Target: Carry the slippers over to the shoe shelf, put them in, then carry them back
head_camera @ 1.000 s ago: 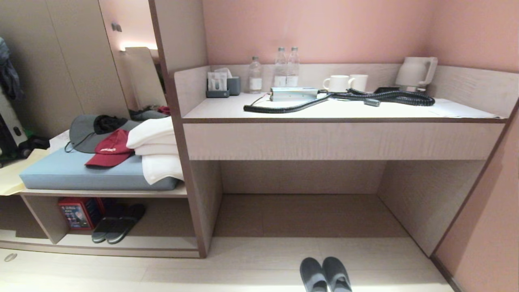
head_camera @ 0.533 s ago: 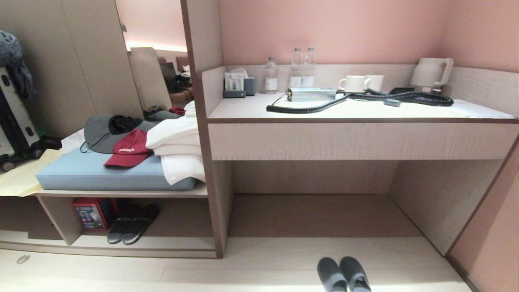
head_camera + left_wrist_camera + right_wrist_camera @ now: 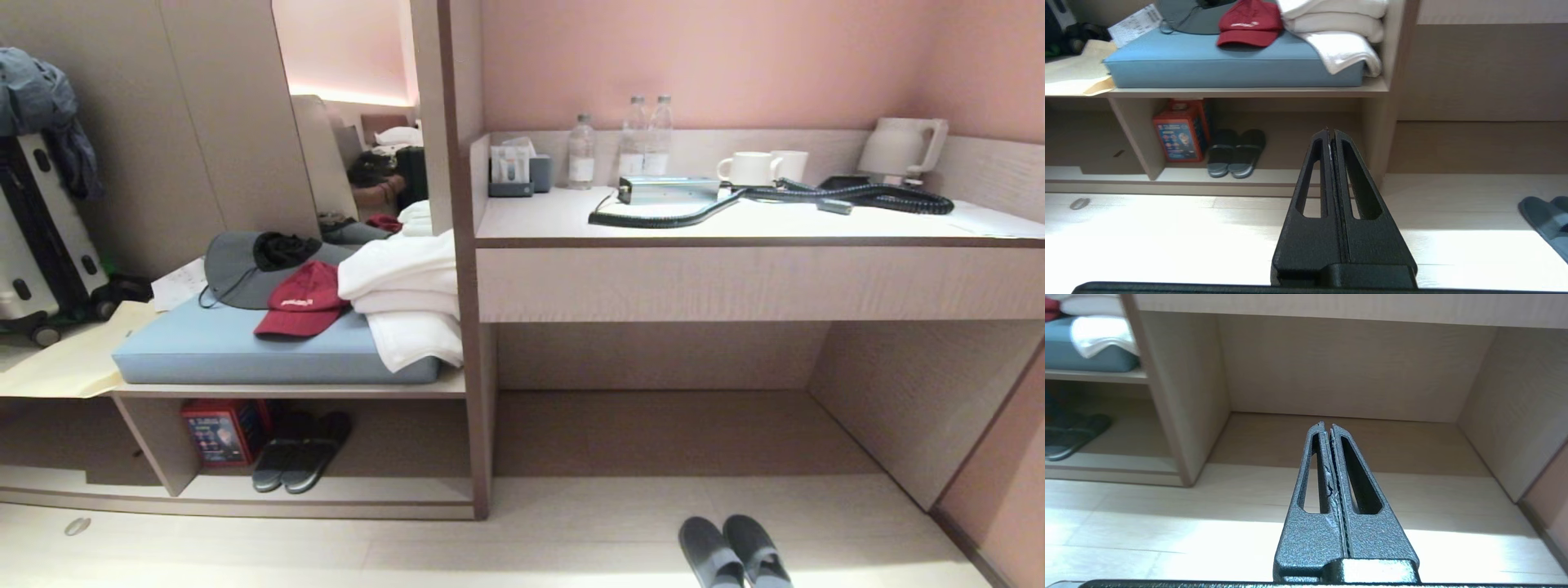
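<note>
The slippers (image 3: pixel 735 554), a slate-blue pair with broad toe bands, lie side by side on the pale floor in front of the desk opening; one (image 3: pixel 1545 222) shows at the edge of the left wrist view. The shoe shelf (image 3: pixel 343 490) is the low beige cubby at the left, under a blue cushion, also in the left wrist view (image 3: pixel 1274 175). My left gripper (image 3: pixel 1331 131) is shut and empty, hanging over the floor and pointing at the shelf's upright side. My right gripper (image 3: pixel 1327 425) is shut and empty, pointing into the desk recess. Neither arm is in the head view.
A black pair of slides (image 3: pixel 300 462) and a red box (image 3: pixel 224 431) sit inside the cubby. The blue cushion (image 3: pixel 245 355) carries caps and folded white towels. The long desk (image 3: pixel 735 282) holds bottles, cups, a kettle and a black hose. A suitcase (image 3: pixel 41 237) stands far left.
The whole head view has slid to the right, so the camera has moved leftwards; more of the cubby side and suitcase shows. Slippers and other things kept their places.
</note>
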### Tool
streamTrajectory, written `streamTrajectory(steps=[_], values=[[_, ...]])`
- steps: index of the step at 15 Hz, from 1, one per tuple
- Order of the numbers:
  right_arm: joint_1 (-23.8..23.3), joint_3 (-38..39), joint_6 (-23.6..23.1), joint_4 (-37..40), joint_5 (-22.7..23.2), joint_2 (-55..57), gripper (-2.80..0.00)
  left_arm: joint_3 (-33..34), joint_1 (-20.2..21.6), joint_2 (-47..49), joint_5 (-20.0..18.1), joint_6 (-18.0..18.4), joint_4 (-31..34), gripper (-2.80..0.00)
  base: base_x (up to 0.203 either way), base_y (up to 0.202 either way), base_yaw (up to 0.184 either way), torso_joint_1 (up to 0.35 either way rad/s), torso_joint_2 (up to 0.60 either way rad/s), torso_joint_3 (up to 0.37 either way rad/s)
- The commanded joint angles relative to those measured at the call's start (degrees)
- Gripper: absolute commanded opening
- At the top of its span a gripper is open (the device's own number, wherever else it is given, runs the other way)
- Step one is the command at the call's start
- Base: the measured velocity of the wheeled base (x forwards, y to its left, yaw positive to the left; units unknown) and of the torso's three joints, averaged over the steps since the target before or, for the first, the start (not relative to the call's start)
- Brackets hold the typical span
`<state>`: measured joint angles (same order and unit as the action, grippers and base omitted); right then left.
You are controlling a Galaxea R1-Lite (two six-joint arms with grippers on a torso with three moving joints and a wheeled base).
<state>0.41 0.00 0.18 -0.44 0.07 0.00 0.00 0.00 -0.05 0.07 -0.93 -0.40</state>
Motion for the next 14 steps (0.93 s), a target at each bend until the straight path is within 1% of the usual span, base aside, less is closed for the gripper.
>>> streamTrajectory(steps=[1, 14], values=[[0.02, 0.0, -0.01, 0.0, 0.02, 0.09, -2.8, 0.0, 0.0, 0.05, 0.01, -0.04, -0.04, -2.8, 0.0, 0.196, -0.004, -0.002, 0.0, 0.004], [0.02, 0.02, -0.01, 0.0, 0.02, 0.02, -2.8, 0.0, 0.0, 0.05, 0.01, -0.04, -0.04, -2.8, 0.0, 0.195, -0.002, 0.002, 0.0, 0.001]])
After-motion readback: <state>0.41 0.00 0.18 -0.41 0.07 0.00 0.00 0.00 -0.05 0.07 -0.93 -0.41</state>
